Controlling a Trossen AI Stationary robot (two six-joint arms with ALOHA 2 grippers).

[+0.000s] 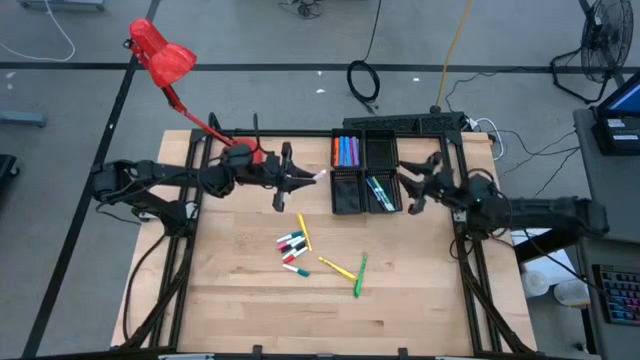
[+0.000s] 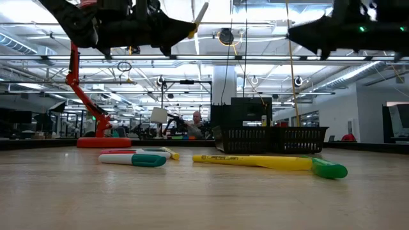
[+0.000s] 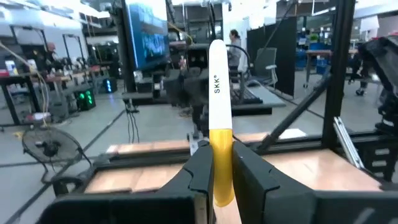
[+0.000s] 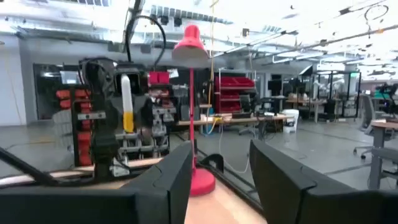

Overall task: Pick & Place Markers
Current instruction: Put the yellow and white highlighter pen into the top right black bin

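My left gripper (image 1: 296, 181) hovers above the table just left of the black tray (image 1: 347, 203), shut on a white marker with a yellow end (image 3: 219, 93); the low view shows that marker (image 2: 200, 13) high over the table. My right gripper (image 1: 408, 187) hangs open and empty (image 4: 221, 163) just right of the tray. Several markers (image 1: 293, 245) lie flat in a cluster mid-table, with a yellow marker (image 1: 337, 266) and a green one (image 1: 358, 275) beside them. More markers lie in the tray: orange, blue and purple ones (image 1: 345, 151) in one compartment, teal ones (image 1: 379, 191) in another. My left gripper pinches the marker between its two fingers at the yellow end (image 3: 221, 163). The fingers (image 3: 200, 169) come roughly level, pointing toward the table's right. The white end (image 3: 217, 59) sticks out past the fingertips, slanting up, and the marker is lifted clear of the table.
A red desk lamp (image 1: 160, 55) stands at the table's far left corner, its base (image 1: 240, 156) close to my left arm. Bare wood (image 1: 250, 310) spreads along the near side. Cables and a fan lie on the floor beyond the table.
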